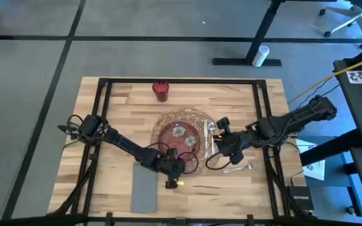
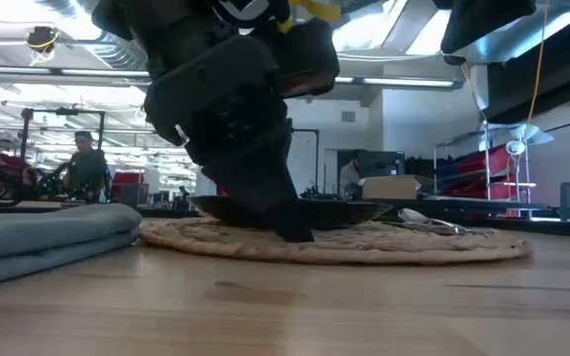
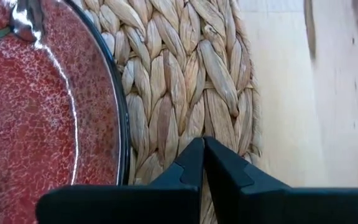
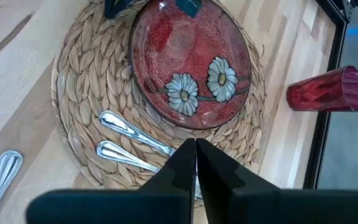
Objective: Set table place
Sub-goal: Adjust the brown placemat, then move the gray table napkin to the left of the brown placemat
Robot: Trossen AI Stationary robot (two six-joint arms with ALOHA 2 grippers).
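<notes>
The left gripper is sitting on the straw mat, fingers pressed together — the red plate just beside it. The right gripper, closed too, is hovering over 2 silver pieces.

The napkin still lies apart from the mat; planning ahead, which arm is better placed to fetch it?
Left: its gripper is right beside the napkin, the right gripper beyond the plate.

My table is pale butcher-block with a thin black frame. On it lie a round straw mat at the middle, a gray napkin near the front edge, a red cup at the far edge, and cutlery right of the mat.
</notes>
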